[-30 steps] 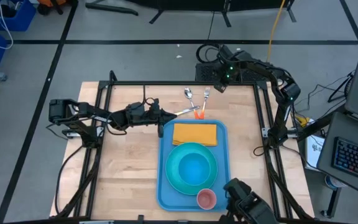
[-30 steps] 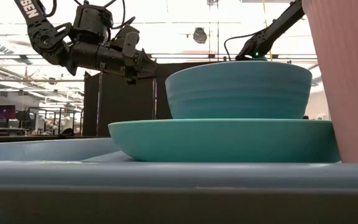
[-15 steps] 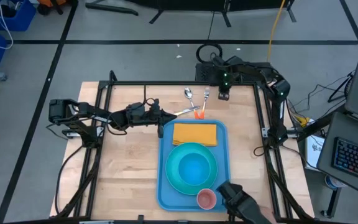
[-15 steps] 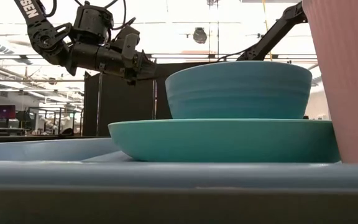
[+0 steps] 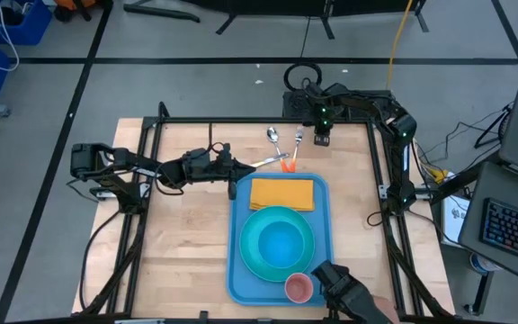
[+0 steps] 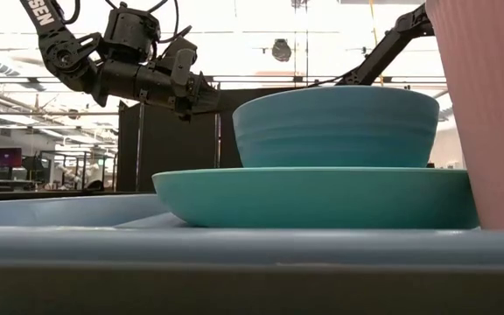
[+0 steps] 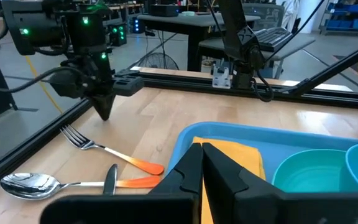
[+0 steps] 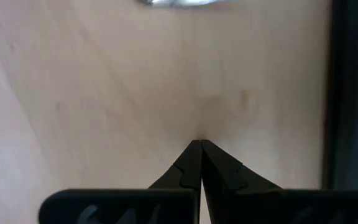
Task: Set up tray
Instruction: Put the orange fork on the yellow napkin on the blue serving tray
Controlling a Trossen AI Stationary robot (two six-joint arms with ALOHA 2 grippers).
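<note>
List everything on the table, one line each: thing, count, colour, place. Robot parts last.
tray: one, light blue, middle of the wooden table, near edge.
napkin: one, orange-yellow, far end of the tray.
plate: one, turquoise, middle of the tray.
bowl: one, blue, on the plate.
cup: one, pink, near right corner of the tray.
spoon: one, silver with orange handle, on the table beyond the tray.
fork: one, silver with orange handle, beside the spoon.
left gripper: one, dark, shut, at the tray's far left corner.
right gripper: one, dark, shut, beside the fork.
</note>
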